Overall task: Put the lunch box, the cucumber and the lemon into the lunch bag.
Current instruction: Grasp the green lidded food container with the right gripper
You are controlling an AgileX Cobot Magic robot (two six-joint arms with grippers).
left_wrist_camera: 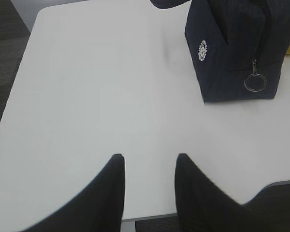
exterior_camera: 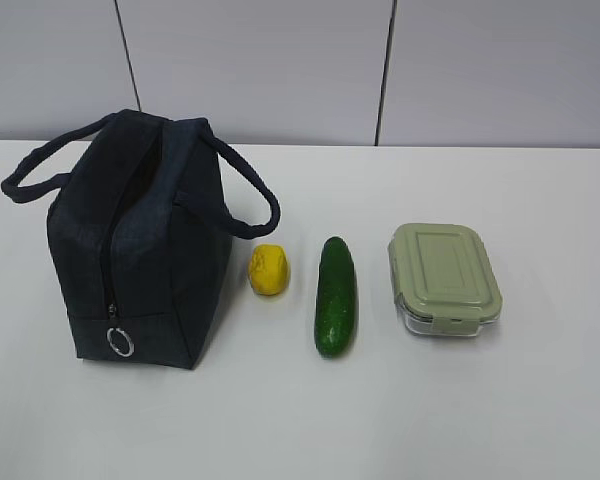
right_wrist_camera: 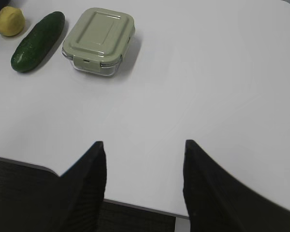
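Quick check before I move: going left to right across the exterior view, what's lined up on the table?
lunch bag → lemon → cucumber → lunch box

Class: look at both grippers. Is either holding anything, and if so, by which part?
Nothing is held. The left gripper and right gripper are both open over bare table.
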